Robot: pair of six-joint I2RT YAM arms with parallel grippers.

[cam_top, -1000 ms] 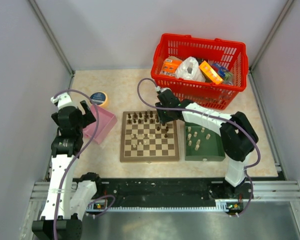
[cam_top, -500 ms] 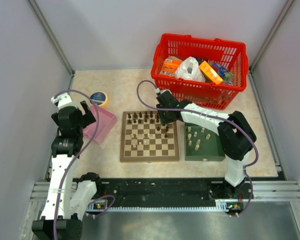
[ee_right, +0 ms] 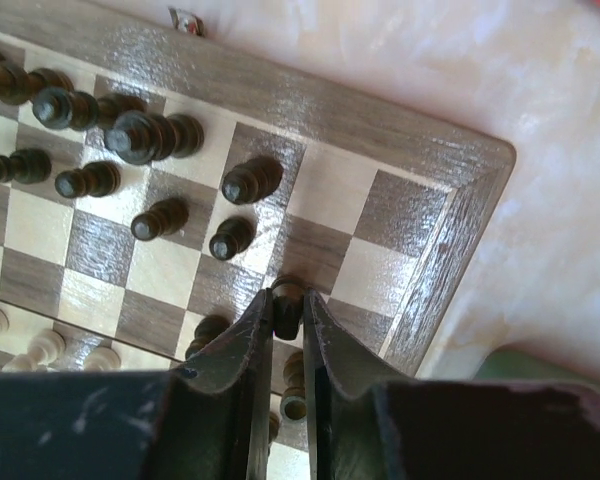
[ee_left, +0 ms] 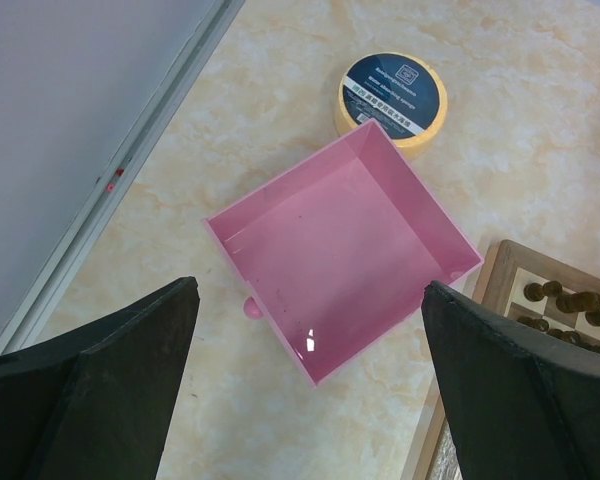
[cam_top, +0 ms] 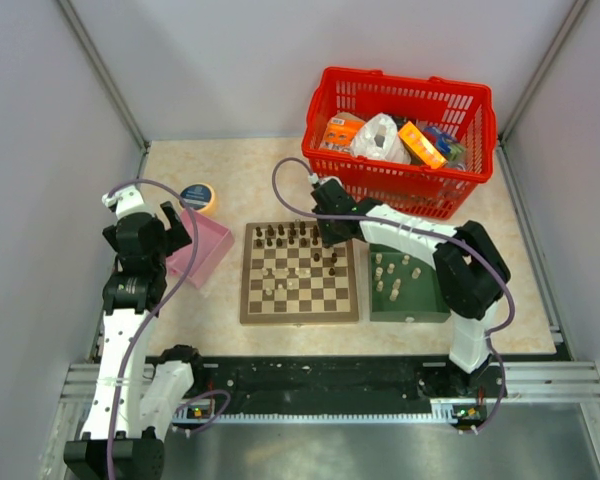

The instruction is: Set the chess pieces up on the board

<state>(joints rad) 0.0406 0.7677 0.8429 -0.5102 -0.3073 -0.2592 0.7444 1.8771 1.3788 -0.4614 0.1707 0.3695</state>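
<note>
The right gripper (ee_right: 287, 310) was pinched narrow on one dark piece (ee_right: 286, 293), whose rounded head showed just between the fingertips. The piece stood upright, its long axis running straight up and down between the jaws. It could not be told whether its foot rested on the board (ee_right: 420, 140) or hung just above it.

The grip sat close to the far right corner of the board, a couple of squares in from the right edge. The bare squares of the far row lay beyond the fingertips, toward that corner. The other dark pieces (ee_right: 130, 135) crowded the far rows on the other side, toward the far left. So the next set-down probably called for only a short carry toward the corner, keeping the piece upright and away from its nearest neighbour (ee_right: 230, 238).

Pale pieces (cam_top: 392, 272) waited in the green tray (cam_top: 410, 305), just beside the board's right edge. The left gripper (ee_left: 305, 300) hung wide open and empty above the pink box (ee_left: 340, 260), off the board's left edge, so the right arm was much the nearer.
</note>
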